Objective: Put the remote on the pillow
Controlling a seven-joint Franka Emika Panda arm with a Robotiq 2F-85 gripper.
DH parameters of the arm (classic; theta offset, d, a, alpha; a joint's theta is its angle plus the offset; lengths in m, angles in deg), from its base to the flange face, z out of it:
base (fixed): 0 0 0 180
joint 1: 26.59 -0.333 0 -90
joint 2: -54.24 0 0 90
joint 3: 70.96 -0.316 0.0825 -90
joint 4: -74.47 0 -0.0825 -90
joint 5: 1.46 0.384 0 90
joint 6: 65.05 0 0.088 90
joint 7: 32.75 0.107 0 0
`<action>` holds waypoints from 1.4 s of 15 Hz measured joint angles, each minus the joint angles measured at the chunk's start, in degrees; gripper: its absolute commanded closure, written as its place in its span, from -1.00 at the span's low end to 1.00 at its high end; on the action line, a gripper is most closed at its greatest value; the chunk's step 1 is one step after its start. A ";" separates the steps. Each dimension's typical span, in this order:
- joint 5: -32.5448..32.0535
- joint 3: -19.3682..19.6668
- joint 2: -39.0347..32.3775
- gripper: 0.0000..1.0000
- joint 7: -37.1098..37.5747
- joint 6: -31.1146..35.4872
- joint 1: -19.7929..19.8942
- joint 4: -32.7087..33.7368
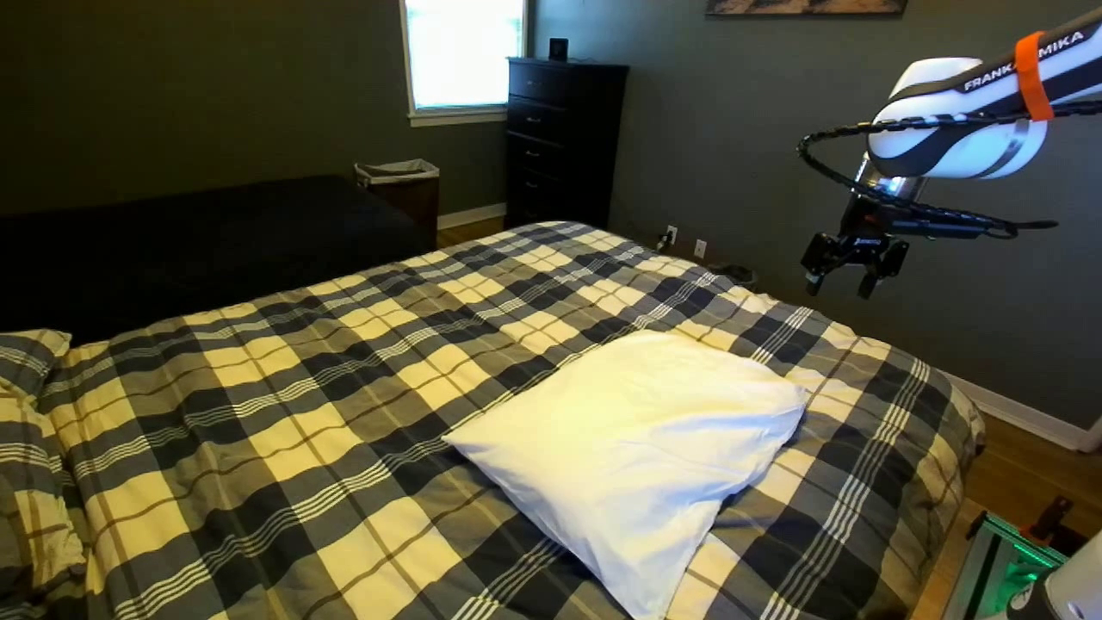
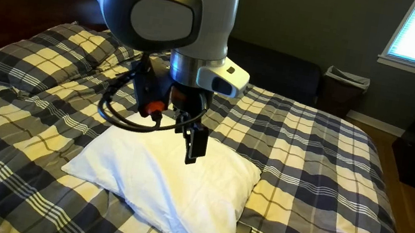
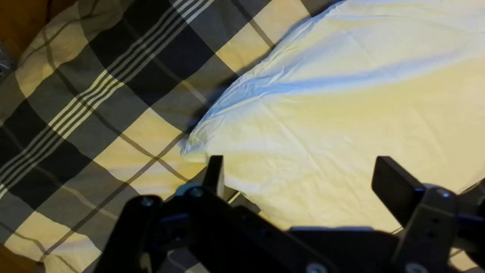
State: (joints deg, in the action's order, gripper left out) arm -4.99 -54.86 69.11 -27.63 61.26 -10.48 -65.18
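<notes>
Bedding (image 1: 344,413) in dark-and-cream plaid fills the middle of an exterior view, a white pillow (image 1: 637,422) on it. A dark dresser (image 1: 564,142) and bright window (image 1: 465,52) stand near top centre. At upper right, the arm (image 1: 947,146) reads "FRANK" and "MIKA" around an orange band (image 1: 1033,77); below, the gripper (image 1: 839,288) has its fingers spread apart. The dark remote (image 2: 243,232) lies at lower right in an exterior view, on the bedding just beside the pillow.

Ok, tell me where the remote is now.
In an exterior view, the remote lies lower right of centre on the plaid comforter, beside the right edge of the white pillow.
</notes>
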 measured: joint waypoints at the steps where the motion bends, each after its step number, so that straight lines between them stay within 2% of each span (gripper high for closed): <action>1: 0.10 -0.06 -0.02 -1.00 0.32 0.00 -0.04 0.12; 5: 0.24 -0.13 -0.01 -1.00 0.50 0.00 -0.07 0.19; 8: 2.10 -0.01 -2.88 -1.00 5.16 0.01 0.35 2.92; 12: 5.13 0.44 -13.79 -1.00 13.27 2.08 1.18 10.45; 16: 5.65 1.33 -25.56 -1.00 21.26 8.02 1.48 17.44; 21: 6.66 2.05 -37.02 -1.00 25.25 15.34 1.42 23.72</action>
State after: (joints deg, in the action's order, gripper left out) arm 1.67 -52.81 32.09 -2.39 76.60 -9.06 -41.46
